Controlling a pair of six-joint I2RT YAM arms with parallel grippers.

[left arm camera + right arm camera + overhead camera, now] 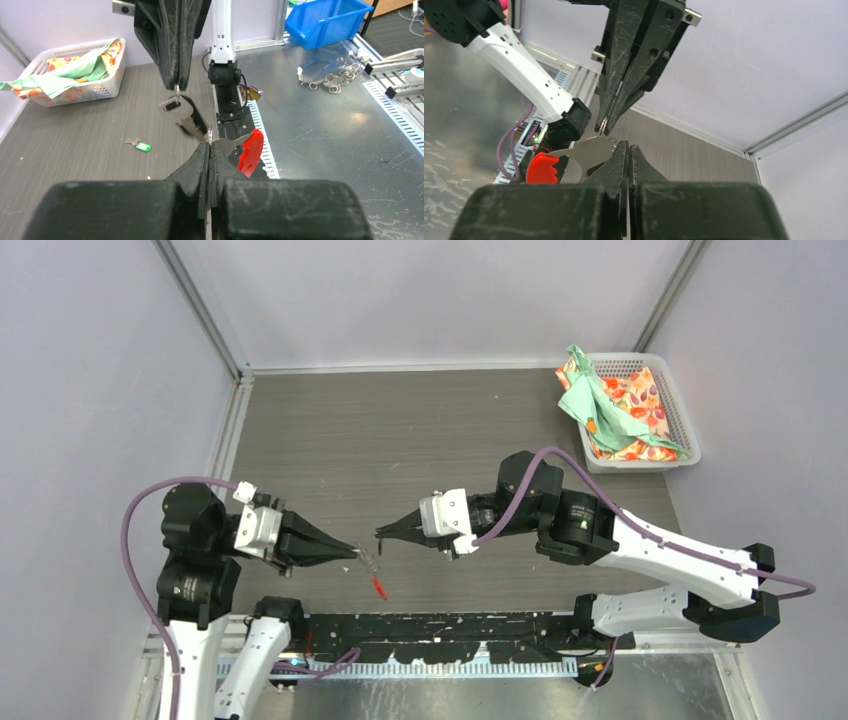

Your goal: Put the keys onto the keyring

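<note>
**Two pinches, nearly meeting**

The left gripper point(209, 146) is clenched on the keyring point(249, 150), whose red tab hangs just beside its tips. The right gripper point(176, 86) grasps the black-tag key point(185, 116), which dangles just above. The green-tag key point(140, 145) lies on the worktop point(75, 150).

Grey table point(400, 440) bears a green-tagged key point(142, 146) and basket point(95, 89).

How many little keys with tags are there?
2. A key with a black tag dangles from the right claw, up in the air. A key with a green tag lies on the table. Others may be hidden.
</note>
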